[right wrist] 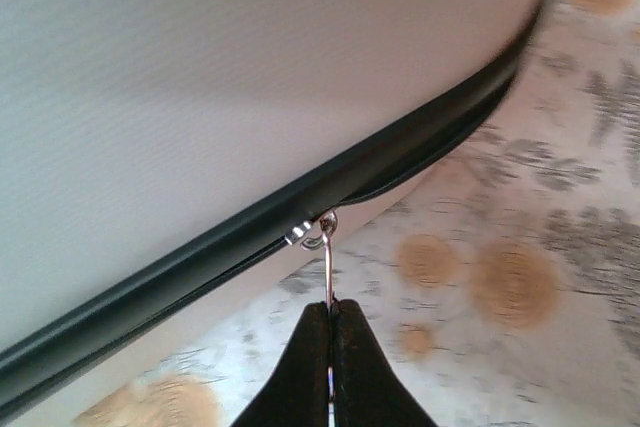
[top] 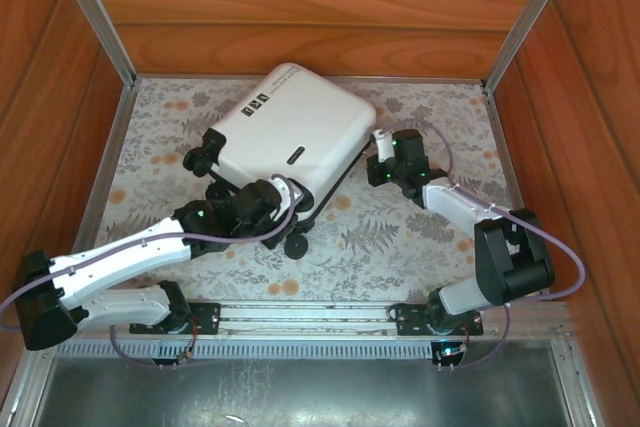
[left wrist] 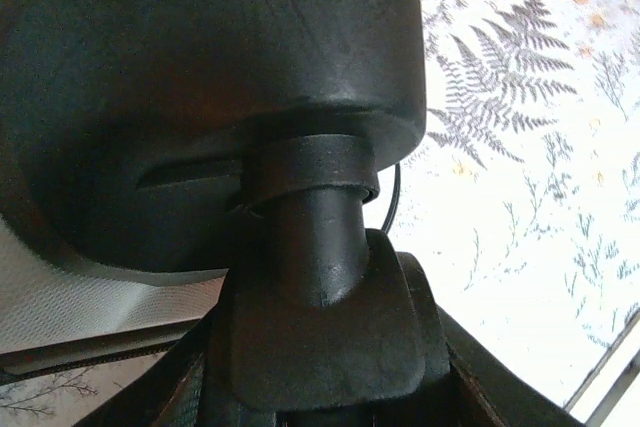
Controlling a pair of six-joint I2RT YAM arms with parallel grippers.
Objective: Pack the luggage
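Seeing the luggage [top: 295,132] closed on the table [top: 400,247], we can't read its labels [top: 255,104]. Right gripper [right wrist: 330,309] pinches the zipper pull [right wrist: 327,252]; left gripper [top: 268,199] clamps a black wheel [left wrist: 200,97].

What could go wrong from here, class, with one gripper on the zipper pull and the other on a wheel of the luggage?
1. The right gripper pinches only the tip of the thin zipper pull; a tug off the line of the zip could let it slip out.
2. The left gripper braces the luggage by one black wheel; if that hold gives, the case may swivel on the table.
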